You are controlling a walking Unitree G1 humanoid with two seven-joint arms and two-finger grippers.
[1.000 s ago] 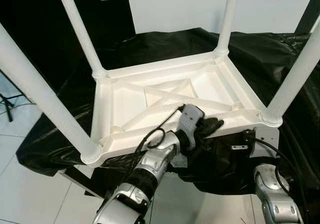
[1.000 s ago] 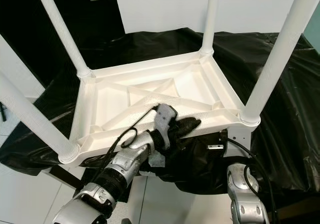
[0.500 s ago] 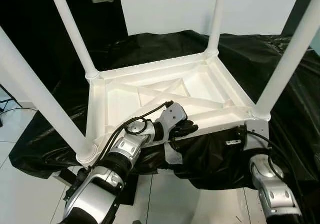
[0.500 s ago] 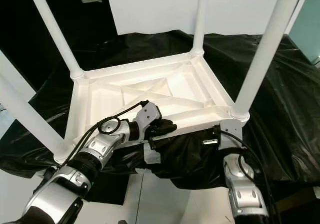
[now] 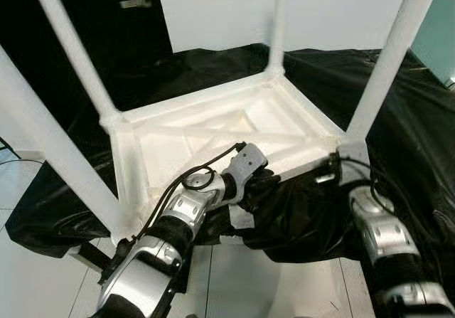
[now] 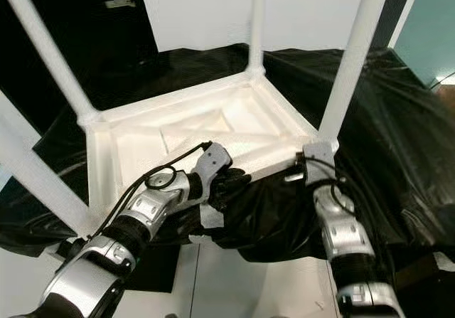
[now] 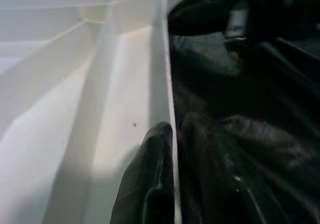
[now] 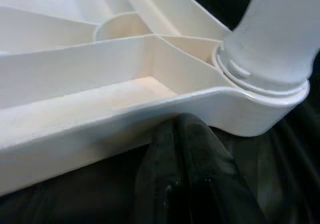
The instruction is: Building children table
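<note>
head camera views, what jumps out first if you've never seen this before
An upside-down white plastic table lies on a surface draped in black sheeting, its four legs pointing up. At its near rim the left gripper pinches the edge, one finger inside the rim and one outside. The right gripper sits under the near right corner, beside a leg socket.

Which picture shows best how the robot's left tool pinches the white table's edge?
The left wrist view: the left tool has one black finger each side of the table rim. The eye views show that tool from above, small and dark, so the pinch is hard to see.
</note>
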